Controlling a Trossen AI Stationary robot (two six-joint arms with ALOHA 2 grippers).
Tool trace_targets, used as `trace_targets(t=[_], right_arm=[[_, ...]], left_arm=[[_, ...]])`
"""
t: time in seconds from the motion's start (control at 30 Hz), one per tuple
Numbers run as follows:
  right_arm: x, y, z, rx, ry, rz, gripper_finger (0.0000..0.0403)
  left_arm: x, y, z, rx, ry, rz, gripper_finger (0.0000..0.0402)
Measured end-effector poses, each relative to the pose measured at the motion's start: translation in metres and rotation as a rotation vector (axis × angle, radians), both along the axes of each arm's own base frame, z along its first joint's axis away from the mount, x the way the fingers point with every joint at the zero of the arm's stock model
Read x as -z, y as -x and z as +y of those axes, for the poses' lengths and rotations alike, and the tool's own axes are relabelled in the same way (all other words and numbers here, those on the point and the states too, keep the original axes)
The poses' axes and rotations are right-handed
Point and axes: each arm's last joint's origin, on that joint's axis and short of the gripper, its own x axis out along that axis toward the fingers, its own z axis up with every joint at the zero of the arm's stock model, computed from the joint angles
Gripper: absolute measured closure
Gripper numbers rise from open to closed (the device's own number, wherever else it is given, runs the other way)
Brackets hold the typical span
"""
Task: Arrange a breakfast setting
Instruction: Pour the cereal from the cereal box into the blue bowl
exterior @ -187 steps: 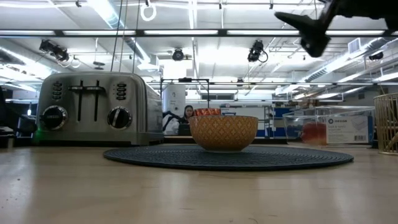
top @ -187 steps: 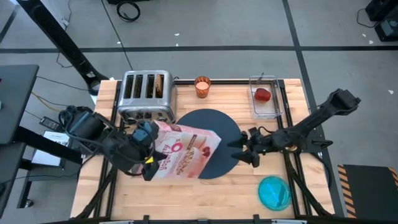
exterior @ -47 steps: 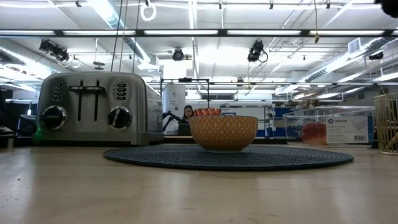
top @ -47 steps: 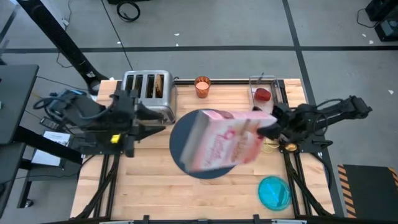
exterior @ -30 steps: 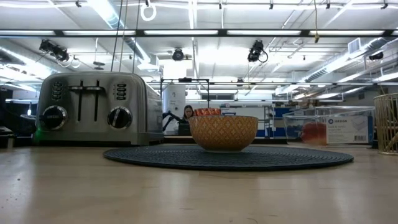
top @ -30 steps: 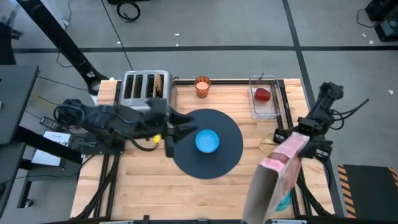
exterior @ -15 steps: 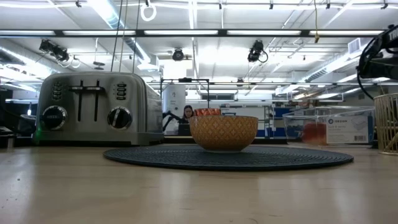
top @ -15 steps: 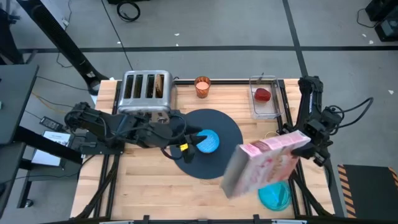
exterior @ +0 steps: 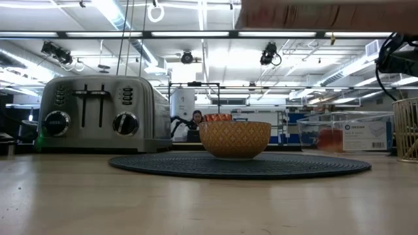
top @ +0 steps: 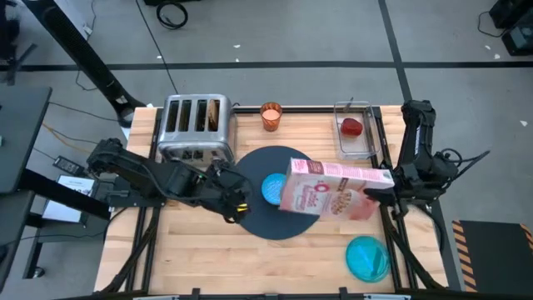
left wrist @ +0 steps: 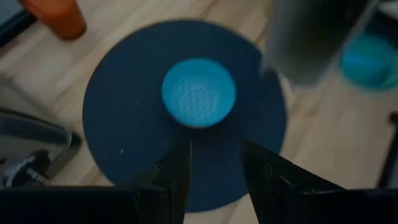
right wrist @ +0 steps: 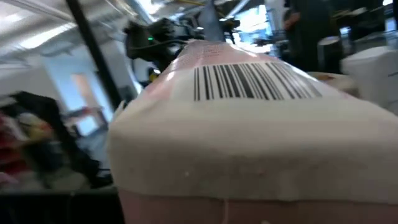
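A small blue bowl (top: 273, 188) sits in the middle of the round dark-blue mat (top: 250, 218); my left wrist view shows the bowl (left wrist: 199, 92) from above. My left gripper (top: 241, 207) hovers open and empty over the mat's near left part, its fingers (left wrist: 176, 174) pointing down at a slant short of the bowl. My right gripper (top: 372, 189) is shut on a pink cereal box (top: 325, 188) that lies level in the air over the mat's right part, beside the bowl. The box (right wrist: 249, 124) fills my right wrist view. My right gripper holds the cereal box by its end toward the table's right edge (top: 366, 185), coming at it level from the right. The box is lifted clear of the table and lies on its side, reaching out over the mat. The box itself hides the fingers in the wrist view.
A silver toaster (top: 196, 127) with a toast slice (top: 216, 114) stands at the far left. An orange cup (top: 271, 115) stands at the far edge. A clear container (top: 368, 147) with a red fruit (top: 353, 127) is at the far right, a teal plate (top: 366, 257) at the near right.
My right gripper has swung the cereal box from the table's near right corner up toward the mat, turning it until it lies level beside the bowl. My left gripper has sunk over the mat's left part and tipped downward.
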Motion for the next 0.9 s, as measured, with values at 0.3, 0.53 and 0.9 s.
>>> trace_targets(t=[0.3,0.53,0.9], right_arm=[[0.003,-0.010,-0.001,0.129,0.083,0.038,0.0241],[0.008,-0.017,0.004,0.170,0.136,0.052,0.0241],[0.014,-0.023,0.010,0.195,0.185,0.075,0.0241]], left_arm=[[0.026,-0.001,0.000,0.001,-0.016,0.049,0.0257],[0.029,-0.001,0.000,0.016,-0.031,0.063,0.0257],[0.028,-0.003,-0.001,0.022,-0.025,0.038,0.0257]])
